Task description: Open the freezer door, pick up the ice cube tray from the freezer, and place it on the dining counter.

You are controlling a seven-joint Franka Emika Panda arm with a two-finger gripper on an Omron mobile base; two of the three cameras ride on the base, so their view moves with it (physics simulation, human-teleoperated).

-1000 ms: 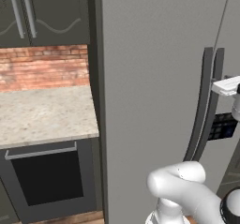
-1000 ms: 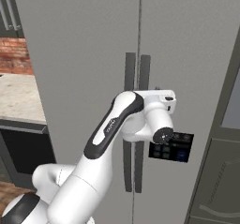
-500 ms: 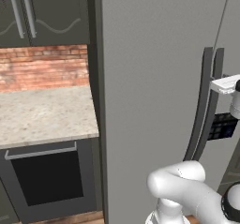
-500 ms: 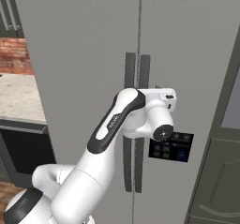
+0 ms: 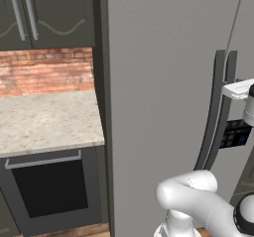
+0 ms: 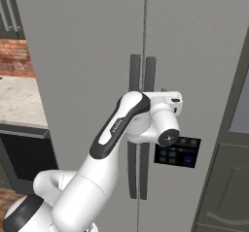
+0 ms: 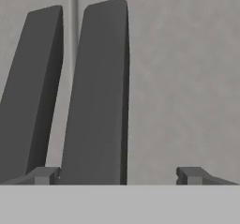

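Right up close, the hand [image 7: 117,176] stood spread wide, fingertips [image 7: 44,175] either side of a curved dark-grey handle [image 7: 96,92], nothing clamped yet. A second handle [image 7: 33,87] sat just beside it, across the seam. Behind, the freezer door [image 6: 194,46] was shut, a flat grey panel. Off to the side, the speckled tabletop [image 5: 44,119] sat over a dark oven [image 5: 49,186] below brick wall [image 5: 47,70].

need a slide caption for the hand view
Open gripper close to the shut freezer door, fingertips either side of the right-hand one of two dark handles.
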